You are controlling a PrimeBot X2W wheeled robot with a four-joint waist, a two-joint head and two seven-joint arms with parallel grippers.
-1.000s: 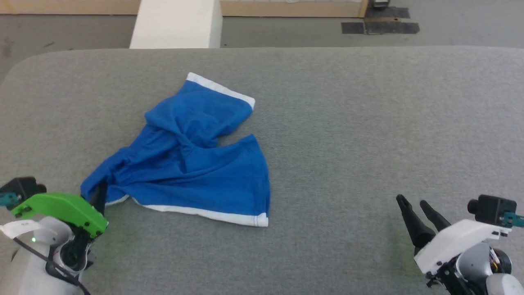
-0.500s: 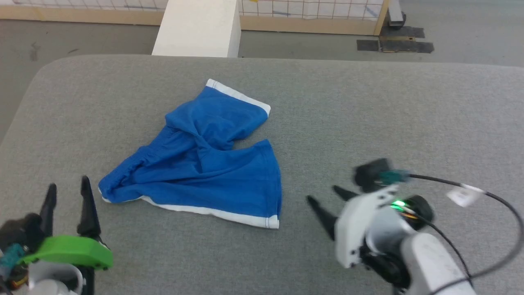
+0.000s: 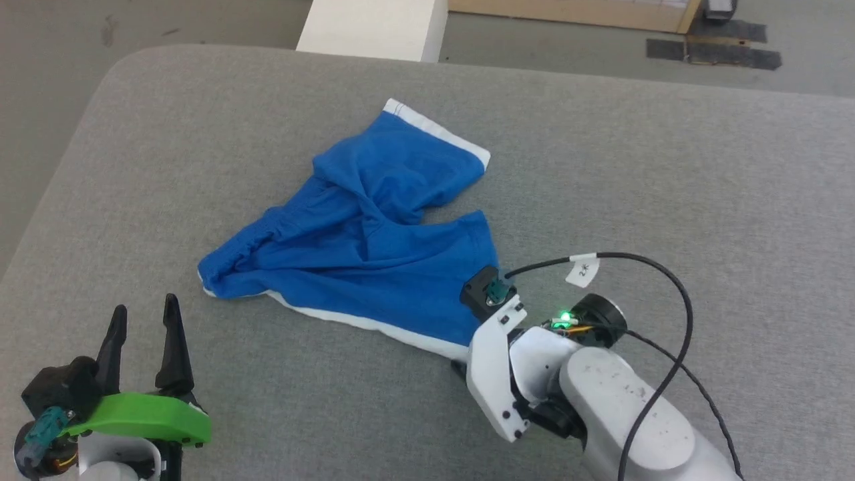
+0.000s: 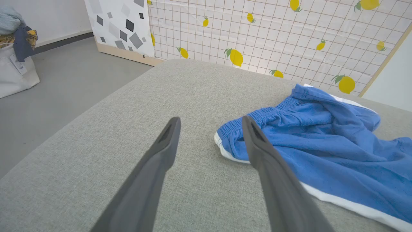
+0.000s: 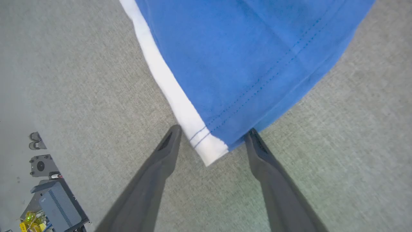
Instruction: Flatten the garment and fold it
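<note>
Plainly, the garment (image 3: 361, 260) is not yet flat: it lies crumpled on the grey surface (image 3: 668, 167), one leg twisted across the other and its gathered waistband (image 4: 257, 114) bunched up at one end. At the garment's opposite end, the corner where the white hem band (image 5: 173, 87) finishes sits between the two fingers of the right gripper (image 5: 214, 129), which stand spread on either side of it and pinch nothing. Just off the garment's waistband end, the left gripper (image 3: 145, 306) hovers with its fingers likewise spread and empty, apart from the cloth. I judge this to be the flattening step, at the point of taking hold, with folding not begun. The next move likely calls for the right gripper to settle lower and close on that hem corner, catching both layers without dragging the fabric into a fresh wrinkle. The left gripper would then need to reach in to the garment's waistband end, so the two can draw the cloth out and undo the twist.
</note>
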